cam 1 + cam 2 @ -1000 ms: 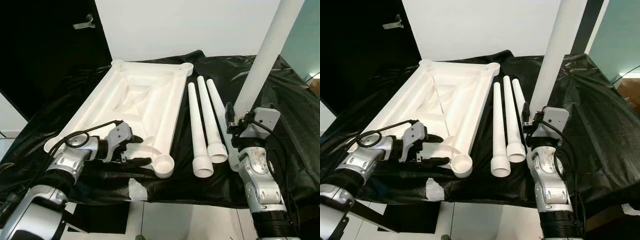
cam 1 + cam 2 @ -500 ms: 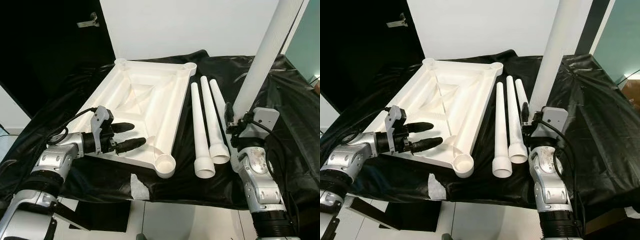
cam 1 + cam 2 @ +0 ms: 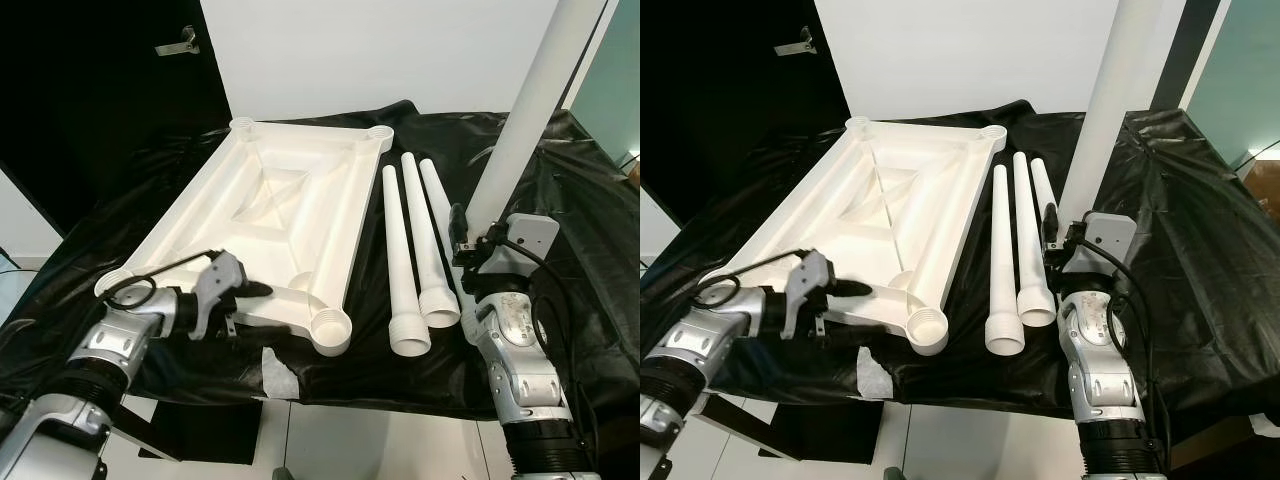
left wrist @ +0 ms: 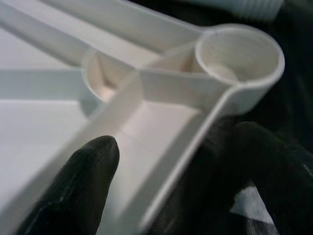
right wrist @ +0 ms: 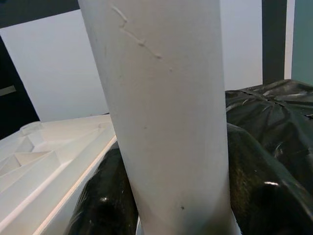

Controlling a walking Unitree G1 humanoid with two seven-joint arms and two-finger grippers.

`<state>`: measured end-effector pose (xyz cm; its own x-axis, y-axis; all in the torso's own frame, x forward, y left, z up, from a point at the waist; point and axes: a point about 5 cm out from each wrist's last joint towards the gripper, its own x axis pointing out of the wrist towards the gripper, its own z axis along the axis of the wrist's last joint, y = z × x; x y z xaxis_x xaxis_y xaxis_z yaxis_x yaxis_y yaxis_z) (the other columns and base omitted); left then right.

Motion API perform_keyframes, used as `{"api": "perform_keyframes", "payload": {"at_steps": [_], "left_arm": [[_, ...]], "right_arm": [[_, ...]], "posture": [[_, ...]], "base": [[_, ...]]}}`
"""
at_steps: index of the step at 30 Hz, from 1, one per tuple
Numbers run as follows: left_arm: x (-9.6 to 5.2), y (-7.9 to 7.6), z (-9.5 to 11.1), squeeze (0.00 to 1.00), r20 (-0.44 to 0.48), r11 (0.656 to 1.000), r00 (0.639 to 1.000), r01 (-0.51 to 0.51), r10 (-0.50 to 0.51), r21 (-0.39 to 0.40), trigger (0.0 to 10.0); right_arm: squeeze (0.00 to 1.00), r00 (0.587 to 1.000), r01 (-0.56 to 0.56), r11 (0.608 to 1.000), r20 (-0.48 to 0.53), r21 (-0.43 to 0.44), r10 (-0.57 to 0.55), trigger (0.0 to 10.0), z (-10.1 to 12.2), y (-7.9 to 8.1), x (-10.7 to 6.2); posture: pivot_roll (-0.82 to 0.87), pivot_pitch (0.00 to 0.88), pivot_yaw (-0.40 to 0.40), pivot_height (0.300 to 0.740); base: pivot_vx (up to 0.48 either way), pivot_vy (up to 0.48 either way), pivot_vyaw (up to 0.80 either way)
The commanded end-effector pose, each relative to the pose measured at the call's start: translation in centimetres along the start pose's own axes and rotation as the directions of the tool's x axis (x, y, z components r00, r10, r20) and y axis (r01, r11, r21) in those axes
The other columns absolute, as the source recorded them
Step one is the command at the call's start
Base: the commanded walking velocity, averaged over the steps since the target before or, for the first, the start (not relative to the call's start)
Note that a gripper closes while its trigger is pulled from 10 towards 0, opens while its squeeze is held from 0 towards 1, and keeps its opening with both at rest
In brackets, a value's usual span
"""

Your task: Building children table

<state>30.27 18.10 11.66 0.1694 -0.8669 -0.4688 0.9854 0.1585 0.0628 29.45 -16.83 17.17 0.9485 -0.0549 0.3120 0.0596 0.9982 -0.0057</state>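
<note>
Left tool [image 3: 243, 303] first: we've got it down at the near edge of the white tabletop [image 3: 270, 215], which is lying upside down on the worktop [image 3: 560, 200] with its ribbed underside facing up. Fingers are spread, one on top of the near rim and the other below it on the black plastic sheet [image 3: 1200, 230], so the rim sits between them, but we can't tell whether they actually pinch it. In the left wrist view one black finger [image 4: 78, 181] rests on the inner face of the tabletop and the other sits outside the edge wall, with the round corner socket [image 4: 239, 54] just ahead of them.

Right tool [image 3: 474, 241] is clamped around a white table leg [image 3: 535, 100], holding it nearly upright with a slight tilt; its top runs out of the picture. From the right wrist view that leg [image 5: 166, 112] sits snug between the two dark fingers [image 5: 105, 205].

Three more legs [image 3: 405, 255] lie side by side on the sheet between the tabletop and our right arm, wide threaded ends toward us, touching or nearly touching each other. The near right socket [image 3: 330, 330] is just beside the widest end of the nearest leg. A torn white patch [image 3: 277, 372] shows in the sheet near the front edge. Behind it all, a white wall [image 3: 380, 50] and a dark door with a handle [image 3: 175, 42].
</note>
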Motion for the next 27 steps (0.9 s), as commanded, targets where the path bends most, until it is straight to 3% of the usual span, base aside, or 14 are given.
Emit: {"api": "perform_keyframes", "payload": {"at_steps": [1, 3, 4, 7, 8, 11, 12, 13, 14, 22, 24, 25, 26, 27], "left_arm": [[-0.1, -1.5, -0.4, 0.33, -0.034, 0.961, 0.960, 0.278, -0.277, 0.008, 10.0], [0.0, -1.6, -1.0, 0.32, -0.109, 0.958, 0.953, 0.285, -0.281, 0.019, 10.0], [0.1, -1.6, -1.6, 0.00, -0.180, 0.961, 0.947, 0.274, -0.264, 0.031, 10.0], [0.2, -1.5, -2.1, 0.00, -0.226, 0.963, 0.941, 0.266, -0.251, 0.042, 10.0], [0.5, -1.7, -2.4, 0.00, -0.260, 0.960, 0.932, 0.275, -0.253, 0.051, 8.8], [0.7, -1.8, -2.6, 0.00, -0.277, 0.958, 0.926, 0.283, -0.257, 0.056, 8.8], [1.0, -2.4, -2.5, 0.00, -0.268, 0.943, 0.915, 0.328, -0.302, 0.056, 6.5], [1.0, -2.4, -2.5, 0.00, -0.268, 0.943, 0.915, 0.328, -0.302, 0.056, 6.5], [1.6, -2.9, -2.2, 0.00, -0.244, 0.929, 0.908, 0.365, -0.341, 0.062, 0.0], [5.6, -4.3, -0.3, 0.00, -0.157, 0.886, 0.901, 0.428, -0.404, 0.175, 0.0], [5.6, -4.3, -0.3, 0.00, -0.157, 0.886, 0.901, 0.428, -0.404, 0.175, 0.0], [6.1, -4.6, 0.0, 0.00, -0.145, 0.881, 0.901, 0.431, -0.409, 0.193, 3.2], [6.5, -4.7, 0.2, 0.00, -0.138, 0.878, 0.904, 0.427, -0.405, 0.217, 3.2], [7.0, -4.8, 0.3, 0.00, -0.134, 0.877, 0.909, 0.416, -0.395, 0.238, 8.5]], "right_arm": [[0.00, 1.000, -0.001, 1.000, 0.012, 0.010, 0.000, 10.0, 0.2, 0.1, 0.2], [0.00, 1.000, 0.002, 1.000, 0.011, 0.009, -0.002, 10.0, 0.2, 0.0, 0.2], [0.00, 1.000, 0.003, 1.000, 0.011, 0.008, -0.003, 10.0, 0.2, -0.1, 0.2], [0.00, 1.000, 0.004, 1.000, 0.011, 0.008, -0.004, 10.0, 0.2, -0.1, 0.2], [0.00, 1.000, 0.003, 1.000, 0.011, 0.009, -0.003, 10.0, 0.2, 0.0, 0.2], [0.00, 1.000, 0.003, 1.000, 0.011, 0.010, -0.003, 10.0, 0.2, 0.0, 0.2], [0.00, 1.000, 0.002, 1.000, 0.012, 0.012, -0.002, 10.0, 0.2, 0.1, 0.2], [0.00, 1.000, 0.002, 1.000, 0.012, 0.012, -0.002, 10.0, 0.2, 0.1, 0.2], [0.00, 1.000, 0.001, 1.000, 0.012, 0.013, -0.002, 10.0, 0.2, 0.1, 0.2], [0.00, 1.000, 0.001, 1.000, 0.010, 0.017, -0.001, 10.0, 0.2, 0.2, 0.2], [0.00, 1.000, 0.001, 1.000, 0.010, 0.017, -0.001, 10.0, 0.2, 0.2, 0.2], [0.00, 1.000, 0.001, 1.000, 0.009, 0.017, -0.001, 10.0, 0.2, 0.2, 0.2], [0.00, 1.000, 0.001, 1.000, 0.008, 0.017, -0.001, 10.0, 0.2, 0.2, 0.1], [0.00, 1.000, 0.001, 1.000, 0.007, 0.016, -0.002, 10.0, 0.2, 0.2, 0.1]], "posture": [[-0.12, 0.006, 0.061, 0.740], [-0.12, 0.006, 0.061, 0.740], [-0.12, 0.006, 0.061, 0.740], [-0.12, 0.006, 0.061, 0.740], [-0.12, 0.005, 0.060, 0.740], [-0.12, 0.005, 0.060, 0.740], [-0.12, 0.005, 0.060, 0.740], [-0.12, 0.005, 0.060, 0.740], [-0.12, 0.005, 0.060, 0.740], [-0.12, 0.014, 0.061, 0.740], [-0.12, 0.014, 0.061, 0.740], [-0.12, 0.014, 0.061, 0.740], [-0.12, 0.014, 0.061, 0.740], [-0.12, 0.014, 0.061, 0.740]], "base": [[0.000, 0.000, 0.00], [0.000, 0.000, 0.00], [0.000, 0.000, 0.00], [0.000, 0.000, 0.00], [0.000, 0.000, 0.00], [0.000, 0.000, 0.00], [0.000, 0.000, 0.00], [0.000, 0.000, 0.00], [0.000, 0.000, 0.00], [0.000, 0.000, 0.00], [0.000, 0.000, 0.00], [0.000, 0.000, 0.00], [0.000, 0.000, 0.00], [0.000, 0.000, 0.00]]}}
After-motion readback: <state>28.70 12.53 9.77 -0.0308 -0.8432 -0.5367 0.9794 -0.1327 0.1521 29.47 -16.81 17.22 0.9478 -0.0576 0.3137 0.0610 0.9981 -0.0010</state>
